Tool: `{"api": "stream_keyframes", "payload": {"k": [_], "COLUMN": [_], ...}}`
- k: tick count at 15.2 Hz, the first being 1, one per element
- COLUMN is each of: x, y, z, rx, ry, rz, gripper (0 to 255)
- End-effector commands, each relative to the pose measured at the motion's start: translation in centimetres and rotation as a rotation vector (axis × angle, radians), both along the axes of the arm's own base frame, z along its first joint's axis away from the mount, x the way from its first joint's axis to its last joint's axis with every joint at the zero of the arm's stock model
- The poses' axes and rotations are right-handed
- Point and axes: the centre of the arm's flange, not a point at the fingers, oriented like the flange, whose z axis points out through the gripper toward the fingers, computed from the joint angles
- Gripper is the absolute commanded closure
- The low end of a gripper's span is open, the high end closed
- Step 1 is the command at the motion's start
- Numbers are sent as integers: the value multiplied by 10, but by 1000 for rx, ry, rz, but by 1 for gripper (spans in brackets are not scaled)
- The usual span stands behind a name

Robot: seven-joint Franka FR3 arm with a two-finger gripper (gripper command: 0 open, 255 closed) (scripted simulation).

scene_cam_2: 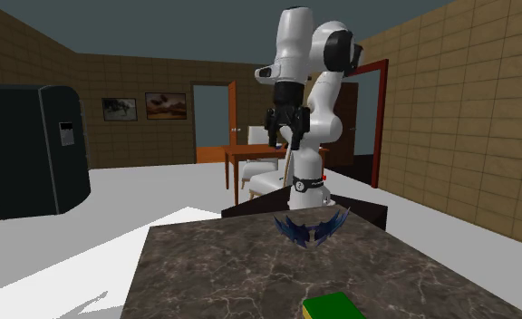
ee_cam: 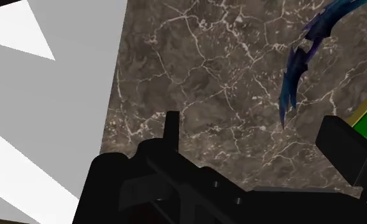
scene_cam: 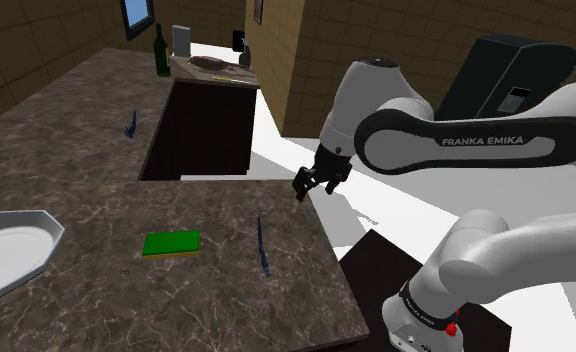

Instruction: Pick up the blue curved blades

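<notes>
The blue curved blades [scene_cam: 263,247] lie on the dark marble counter [scene_cam: 86,190], near its edge on the shoulder view's right. In the second exterior view the blades [scene_cam_2: 312,227] rest at the counter's far edge, below the arm. My black gripper [scene_cam: 311,185] hangs in the air above that counter edge, well clear of the blades and touching nothing. The second exterior view has the gripper [scene_cam_2: 286,136] high over the blades. Seen from the wrist, the blades [ee_cam: 301,60] lie ahead of the gripper [ee_cam: 259,137], off to the side of one finger. The fingers [ee_cam: 172,127] stand apart, open and empty.
A green flat block [scene_cam: 172,242] lies beside the blades, and a white octagonal plate [scene_cam: 6,250] sits at the counter's near left. A second small blue object [scene_cam: 130,125] lies farther back. A dark bottle [scene_cam: 160,52] stands at the far end. A recess cuts into the counter.
</notes>
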Motion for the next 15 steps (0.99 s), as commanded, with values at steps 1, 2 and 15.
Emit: {"api": "stream_keyframes", "payload": {"k": [1,2,15], "x": [5,7,46], "y": [16,25,120], "z": [-18,-27,-141], "rx": [1,1,1], "ry": [0,2,17], "rz": [-44,-64,-290], "gripper": [0,0,0]}}
